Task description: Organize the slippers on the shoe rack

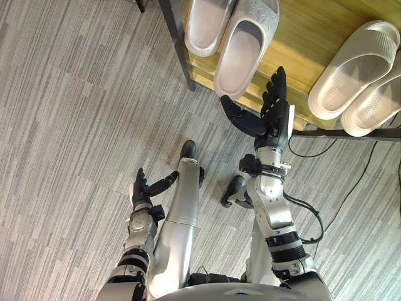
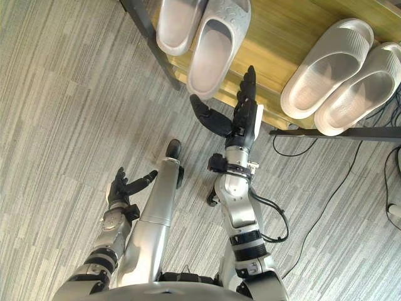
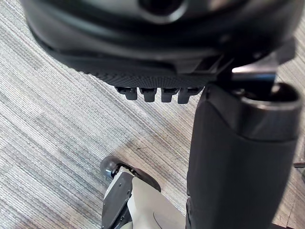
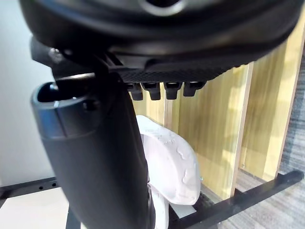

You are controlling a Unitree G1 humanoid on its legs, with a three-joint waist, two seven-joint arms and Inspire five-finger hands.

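Lying on the wooden shelf of the shoe rack (image 1: 301, 44), two pairs of pale off-white slide slippers sit well apart. One slipper (image 1: 243, 50) has a bumpy-textured strap, and its heel overhangs the shelf edge; its mate (image 1: 203, 25) lies alongside. The right pair (image 1: 354, 72) lies side by side. The right hand (image 1: 274, 113), fingers straight and thumb spread wide, holds nothing just beside that overhanging heel. The left hand (image 1: 143, 191) hangs relaxed and empty over grey carpet (image 1: 75, 125).

Bright and evenly lit across the grey floor (image 1: 75, 125). Soft shade pooled inside the slippers (image 1: 241, 53). Mild sheen on the wooden shoe rack (image 1: 313, 44), with paler streaks on its boards beside the right hand (image 4: 95, 157). Faint highlights along that hand's thumb.
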